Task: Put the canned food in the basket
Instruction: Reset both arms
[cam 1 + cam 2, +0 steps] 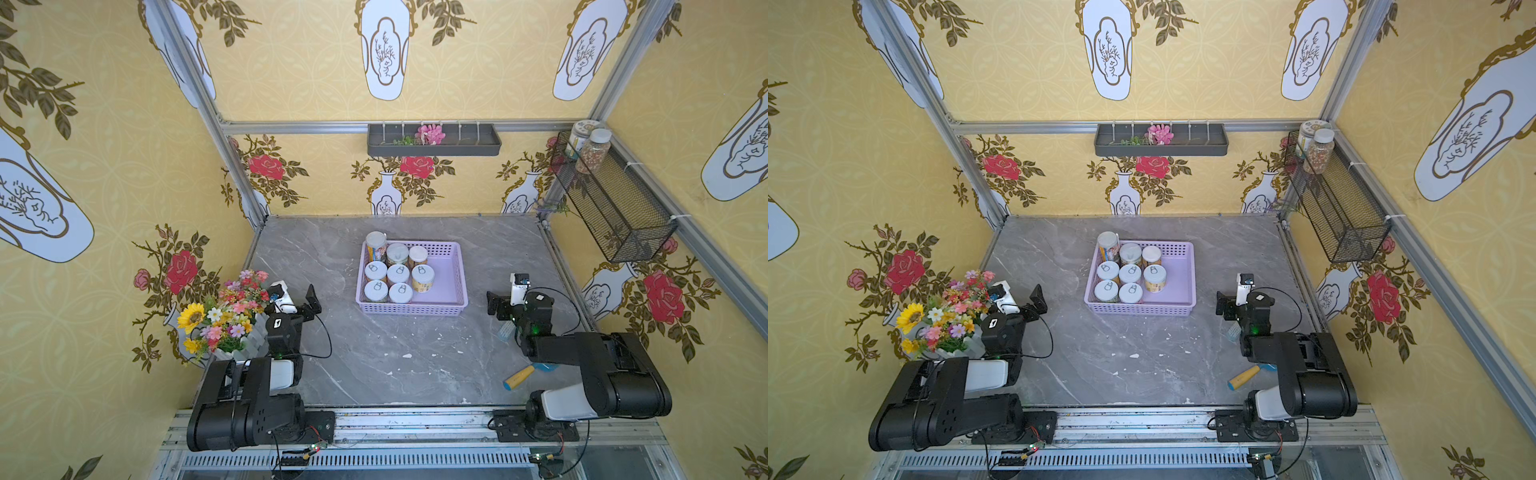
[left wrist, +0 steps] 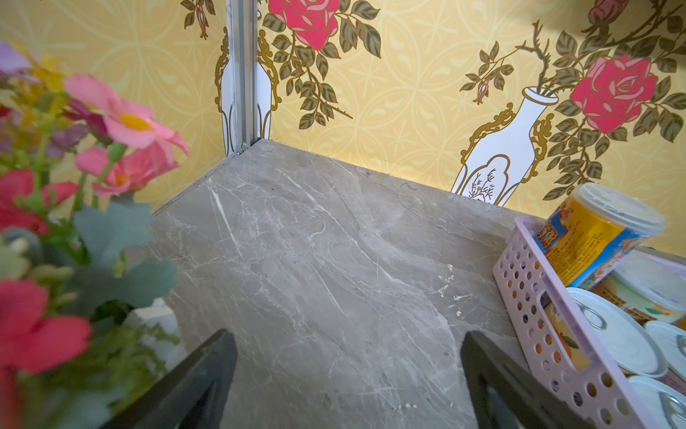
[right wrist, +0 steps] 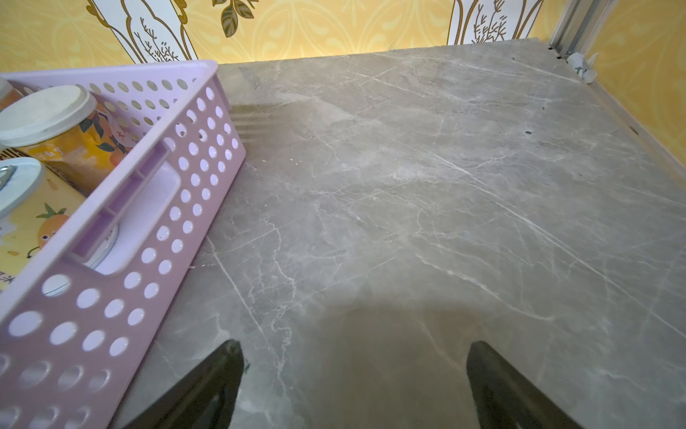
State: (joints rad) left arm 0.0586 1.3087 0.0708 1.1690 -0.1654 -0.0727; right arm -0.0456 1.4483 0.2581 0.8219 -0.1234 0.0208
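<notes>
Left gripper (image 2: 349, 386): jaws wide apart, empty, over bare table (image 1: 374, 357), flower bouquet (image 1: 224, 316) close beside it.
Right gripper (image 3: 352, 386): jaws wide apart, empty, near the basket's end.
Canned food (image 1: 398, 274): eight tins upright inside basket (image 1: 451, 249), crowded toward the left arm's side; the tallest is in the far corner.
Clutter: yellow-handled brush (image 1: 518, 377) lies under the right arm.

Both top views look steeply down from high above the front edge toward the back wall (image 1: 332, 187), taking in the whole table (image 1: 374, 365) and the basket (image 1: 448, 274). The left wrist camera sits low, near the table, facing its far left corner; the right one faces the far right corner. Both catch one basket side.
</notes>
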